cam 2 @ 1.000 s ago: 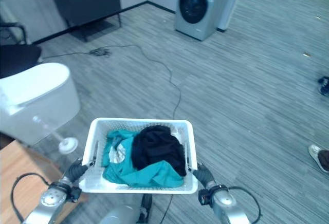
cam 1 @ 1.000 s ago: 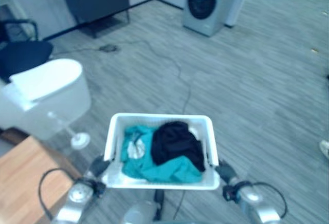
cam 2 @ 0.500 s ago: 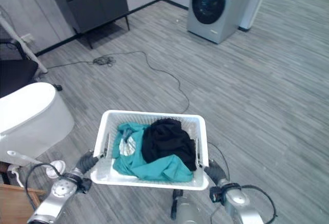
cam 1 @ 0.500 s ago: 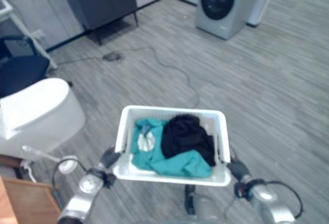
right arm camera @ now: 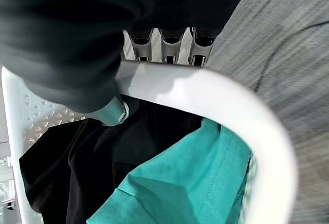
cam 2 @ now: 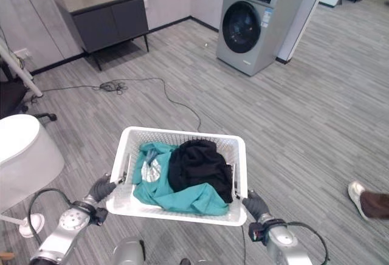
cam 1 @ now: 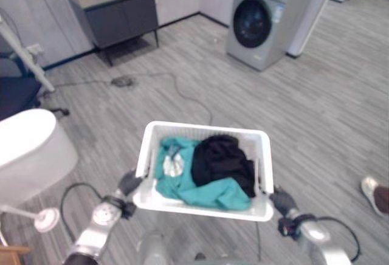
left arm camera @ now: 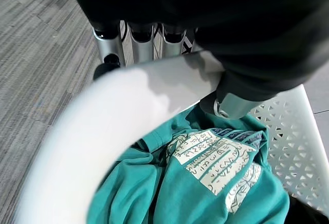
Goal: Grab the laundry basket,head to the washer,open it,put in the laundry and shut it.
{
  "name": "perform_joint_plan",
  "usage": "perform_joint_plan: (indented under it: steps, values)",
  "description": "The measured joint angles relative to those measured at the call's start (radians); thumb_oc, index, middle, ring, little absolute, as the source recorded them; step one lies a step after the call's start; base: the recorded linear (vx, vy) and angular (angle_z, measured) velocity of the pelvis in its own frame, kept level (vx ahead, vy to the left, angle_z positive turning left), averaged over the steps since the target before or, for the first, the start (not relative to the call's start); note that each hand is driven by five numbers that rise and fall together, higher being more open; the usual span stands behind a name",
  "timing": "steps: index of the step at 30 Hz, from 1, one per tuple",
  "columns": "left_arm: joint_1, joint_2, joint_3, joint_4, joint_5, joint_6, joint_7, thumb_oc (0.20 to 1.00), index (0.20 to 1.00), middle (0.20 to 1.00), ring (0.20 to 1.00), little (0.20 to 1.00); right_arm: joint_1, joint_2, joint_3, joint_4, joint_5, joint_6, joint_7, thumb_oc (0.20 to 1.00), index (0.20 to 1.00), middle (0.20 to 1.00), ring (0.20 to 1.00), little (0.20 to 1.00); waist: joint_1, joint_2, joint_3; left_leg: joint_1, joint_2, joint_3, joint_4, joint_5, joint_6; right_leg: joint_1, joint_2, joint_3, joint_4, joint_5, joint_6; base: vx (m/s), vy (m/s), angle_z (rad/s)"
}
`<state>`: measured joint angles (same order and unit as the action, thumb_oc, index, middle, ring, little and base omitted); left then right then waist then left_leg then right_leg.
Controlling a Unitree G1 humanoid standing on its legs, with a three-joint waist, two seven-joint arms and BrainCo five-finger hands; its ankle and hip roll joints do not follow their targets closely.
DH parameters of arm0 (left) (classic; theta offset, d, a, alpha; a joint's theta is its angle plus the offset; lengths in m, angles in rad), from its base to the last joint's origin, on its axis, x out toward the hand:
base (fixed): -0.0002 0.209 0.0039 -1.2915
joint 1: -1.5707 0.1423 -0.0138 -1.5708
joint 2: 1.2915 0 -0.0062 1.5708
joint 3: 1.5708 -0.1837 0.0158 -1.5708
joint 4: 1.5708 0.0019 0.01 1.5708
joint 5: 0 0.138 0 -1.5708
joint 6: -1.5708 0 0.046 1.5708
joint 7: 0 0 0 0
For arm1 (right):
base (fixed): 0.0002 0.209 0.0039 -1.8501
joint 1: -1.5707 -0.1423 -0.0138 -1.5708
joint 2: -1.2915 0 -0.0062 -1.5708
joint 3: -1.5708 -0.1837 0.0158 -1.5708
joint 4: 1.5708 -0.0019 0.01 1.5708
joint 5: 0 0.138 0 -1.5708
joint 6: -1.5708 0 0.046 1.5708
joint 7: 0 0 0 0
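Now | laundry basket point(cam 2: 182, 207) long axis runs left to right, across robot's front | left robot hand point(cam 2: 100, 188), right robot hand point(cam 2: 255, 205) clamp rims

Both arms reach forward and slightly inward from the lower corners of the eye views, bent at the elbows. The left robot hand point(cam 2: 100, 188) clamps the left rim of the laundry basket point(cam 2: 238, 155), fingers point(left arm camera: 142, 36) curled outside the rim and thumb inside. The right robot hand point(cam 2: 255, 205) grips the right rim likewise, fingers point(right arm camera: 169, 45) hooked over the edge.
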<state>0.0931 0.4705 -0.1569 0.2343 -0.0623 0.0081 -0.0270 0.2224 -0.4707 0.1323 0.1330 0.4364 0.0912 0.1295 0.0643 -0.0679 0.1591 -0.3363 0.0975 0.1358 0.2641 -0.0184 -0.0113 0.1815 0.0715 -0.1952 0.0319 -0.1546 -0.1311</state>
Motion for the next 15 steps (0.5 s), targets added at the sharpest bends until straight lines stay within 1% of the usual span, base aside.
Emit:
perform_joint_plan:
  steps: [1,2,3,4,5,6,7,8,9,10,11,12,13,14,15]
  values:
    - [-0.001,0.002,0.0,0.004,0.0,0.0,0.0,0.2,0.2,0.2,0.2,0.2,0.004,-0.001,0.008,0.001,0.0,0.0,-0.002,0.2,0.2,0.2,0.2,0.2,0.004,0.008,-0.002,-0.007,-0.028,0.006,-0.082,0.013,-0.015,0.031,0.009,0.002,-0.023,-0.012,0.019,0.28,0.008,-0.18]
    - [-0.005,0.001,0.001,0.004,0.0,-0.002,0.001,0.2,0.2,0.2,0.2,0.2,-0.001,-0.004,0.009,0.001,0.0,0.0,-0.002,0.2,0.2,0.2,0.2,0.2,0.006,0.018,-0.001,-0.021,-0.049,-0.016,-0.164,0.017,-0.021,0.05,0.021,0.004,-0.041,-0.035,0.036,0.25,0.011,-0.34]
    - [-0.012,-0.005,0.001,0.01,0.0,-0.001,0.003,0.2,0.2,0.2,0.2,0.2,-0.013,-0.005,0.004,0.003,0.0,-0.001,-0.005,0.2,0.2,0.2,0.2,0.2,0.01,0.04,0.008,-0.045,-0.063,-0.04,-0.194,0.022,-0.014,0.071,0.037,0.011,-0.049,-0.032,0.022,0.38,0.02,-0.51]
    - [-0.012,-0.006,0.002,0.013,0.0,-0.001,0.003,0.2,0.2,0.2,0.2,0.2,-0.014,-0.005,0.007,0.003,0.0,-0.001,-0.008,0.2,0.2,0.2,0.2,0.2,0.02,0.043,0.007,-0.071,-0.072,-0.04,-0.191,0.024,-0.01,0.084,0.041,0.018,-0.064,-0.034,0.024,0.41,0.04,-0.55]
    - [-0.012,-0.011,0.005,0.014,0.0,0.0,0.003,0.2,0.2,0.2,0.2,0.2,-0.012,-0.005,0.01,0.005,0.0,-0.001,-0.011,0.2,0.2,0.2,0.2,0.2,0.029,0.038,0.009,-0.082,-0.099,-0.074,-0.223,0.024,-0.01,0.103,0.035,0.037,-0.078,-0.047,0.035,0.57,0.107,-0.52]
    - [-0.011,-0.013,0.006,0.014,0.0,0.002,0.003,0.2,0.2,0.2,0.2,0.2,-0.015,-0.005,0.011,0.009,0.0,0.0,-0.011,0.2,0.2,0.2,0.2,0.2,0.043,0.031,0.015,-0.084,-0.111,-0.088,-0.23,0.025,-0.01,0.126,0.027,0.061,-0.084,-0.065,0.039,0.44,0.097,-0.55]
    - [-0.004,-0.013,0.007,0.015,0.0,0.006,0.003,0.2,0.2,0.2,0.2,0.2,-0.018,-0.005,0.02,0.018,0.0,0.0,-0.011,0.2,0.2,0.2,0.2,0.2,0.055,0.019,0.014,-0.075,-0.12,-0.086,-0.216,0.025,-0.008,0.162,0.016,0.088,-0.092,-0.085,0.06,0.62,0.217,-0.53]
    - [0.003,-0.013,0.009,0.017,0.0,0.007,0.003,0.2,0.2,0.2,0.2,0.2,-0.02,-0.007,0.027,0.019,0.0,0.001,-0.011,0.2,0.2,0.2,0.2,0.2,0.058,0.016,0.014,-0.065,-0.123,-0.075,-0.194,0.024,-0.007,0.188,0.013,0.105,-0.093,-0.093,0.072,0.48,0.204,-0.55]
    - [0.018,-0.01,0.011,0.019,0.0,0.008,0.001,0.2,0.2,0.2,0.2,0.2,-0.014,-0.002,0.032,0.022,-0.001,0.003,-0.011,0.2,0.2,0.2,0.2,0.2,0.062,0.024,0.012,-0.017,-0.105,-0.057,-0.173,0.077,0.062,0.231,0.022,0.135,-0.059,-0.109,0.09,0.48,0.204,-0.35]
    - [0.019,-0.013,0.017,0.028,0.0,0.01,0.003,0.2,0.2,0.2,0.2,0.2,-0.005,0.011,0.039,0.03,-0.001,0.006,-0.012,0.2,0.2,0.2,0.2,0.2,0.065,0.007,0.004,-0.005,-0.106,-0.029,-0.143,0.107,0.075,0.231,0.009,0.149,-0.004,-0.115,0.103,0.49,0.204,-0.23]
    - [0.019,-0.007,0.017,0.028,0.001,0.01,0.001,0.2,0.2,0.2,0.2,0.2,0.004,0.016,0.04,0.03,-0.001,0.009,-0.012,0.2,0.2,0.2,0.2,0.2,0.068,-0.01,-0.005,0.006,-0.112,-0.017,-0.131,0.114,0.08,0.225,-0.009,0.15,0.036,-0.11,0.113,0.46,0.205,-0.11]
    - [0.018,0.002,0.016,0.028,0.001,0.009,-0.001,0.2,0.2,0.2,0.2,0.2,0.007,0.018,0.038,0.028,-0.001,0.008,-0.011,0.2,0.2,0.2,0.2,0.2,0.07,-0.022,-0.014,0.019,-0.118,0.002,-0.118,0.129,0.073,0.209,-0.021,0.152,0.092,-0.103,0.125,0.45,0.208,-0.04]
    - [0.016,0.012,0.013,0.03,0.001,0.009,-0.003,0.2,0.2,0.2,0.2,0.2,0.007,0.023,0.039,0.019,-0.003,0.009,-0.011,0.2,0.2,0.2,0.2,0.2,0.068,-0.031,-0.018,0.031,-0.129,0.023,-0.101,0.128,0.069,0.194,-0.028,0.142,0.17,-0.087,0.131,0.37,0.224,0.07]
    - [0.007,0.02,0.013,0.028,0.001,0.008,-0.001,0.2,0.2,0.2,0.2,0.2,0.017,0.036,0.039,0.017,-0.003,0.009,-0.012,0.2,0.2,0.2,0.2,0.2,0.067,-0.048,-0.033,0.071,-0.143,0.023,-0.117,0.112,0.085,0.115,-0.07,0.121,0.361,-0.069,0.177,0.39,0.242,0.16]
    - [0.005,0.029,0.014,0.026,0.0,0.008,0.0,0.2,0.2,0.2,0.2,0.2,0.017,0.046,0.039,0.017,-0.003,0.009,-0.012,0.2,0.2,0.2,0.2,0.2,0.067,-0.064,-0.044,0.095,-0.162,0.022,-0.126,0.093,0.094,0.094,-0.093,0.121,0.427,-0.052,0.201,0.5,0.308,0.07]
